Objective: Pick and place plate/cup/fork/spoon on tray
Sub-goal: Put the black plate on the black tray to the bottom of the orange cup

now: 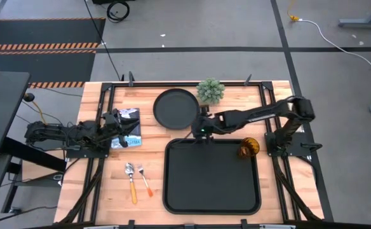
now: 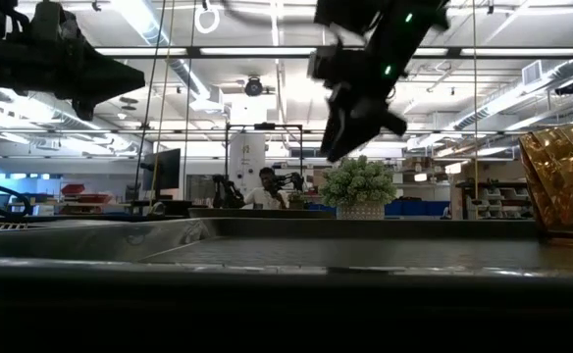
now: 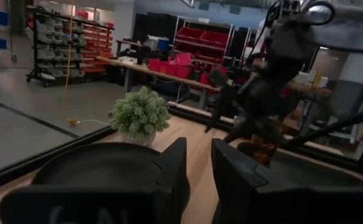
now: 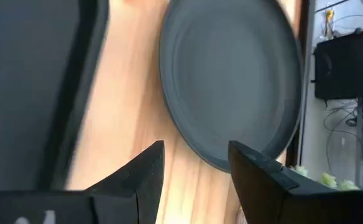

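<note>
The black tray (image 1: pixel 212 191) lies at the table's middle near side. The amber cup (image 1: pixel 248 147) stands upright in the tray's far right corner. The round black plate (image 1: pixel 176 107) lies flat on the wood beyond the tray's far left corner. The spoon (image 1: pixel 131 180) and the fork (image 1: pixel 145 181) lie side by side on the wood left of the tray. My right gripper (image 4: pixel 197 158) is open and empty, in the air over the tray's far edge (image 1: pixel 201 132), just short of the plate's rim (image 4: pixel 225 155). My left gripper (image 3: pixel 199 165) is slightly open and empty, at the table's left (image 1: pixel 131 130).
A small potted plant (image 1: pixel 210 91) stands at the far edge, just right of the plate. A dark blue-and-white flat packet (image 1: pixel 127 124) lies under my left gripper. Bare wood lies between the cutlery and the near edge. A person shows far back in the room (image 2: pixel 264 188).
</note>
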You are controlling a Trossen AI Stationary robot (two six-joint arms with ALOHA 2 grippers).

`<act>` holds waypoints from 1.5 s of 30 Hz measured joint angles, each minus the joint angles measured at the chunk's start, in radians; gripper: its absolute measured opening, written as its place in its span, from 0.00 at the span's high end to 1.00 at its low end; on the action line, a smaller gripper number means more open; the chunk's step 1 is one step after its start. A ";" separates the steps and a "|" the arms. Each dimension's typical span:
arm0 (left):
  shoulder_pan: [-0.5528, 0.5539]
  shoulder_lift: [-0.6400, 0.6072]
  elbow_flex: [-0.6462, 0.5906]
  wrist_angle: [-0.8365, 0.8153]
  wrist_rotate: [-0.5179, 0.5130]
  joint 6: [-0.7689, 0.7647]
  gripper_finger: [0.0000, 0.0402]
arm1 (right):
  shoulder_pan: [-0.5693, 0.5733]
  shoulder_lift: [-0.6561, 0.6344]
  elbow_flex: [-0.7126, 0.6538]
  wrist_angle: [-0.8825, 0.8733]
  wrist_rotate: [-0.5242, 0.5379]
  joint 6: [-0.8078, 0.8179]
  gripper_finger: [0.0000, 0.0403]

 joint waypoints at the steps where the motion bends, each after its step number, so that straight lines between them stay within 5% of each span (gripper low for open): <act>1: 0.000 0.000 0.000 -0.006 0.000 0.000 0.80 | -0.013 0.021 0.000 0.009 0.000 -0.013 0.54; 18: 0.000 0.000 0.000 -0.014 -0.089 -0.001 0.80 | -0.142 0.235 0.000 0.175 -0.058 -0.302 0.65; 32: 0.000 0.000 0.000 -0.017 -0.089 -0.001 0.80 | -0.162 0.239 0.000 0.193 -0.128 -0.355 0.88; 45: 0.000 0.000 0.000 -0.017 -0.089 -0.001 0.80 | -0.128 0.239 0.000 0.188 -0.137 -0.365 0.97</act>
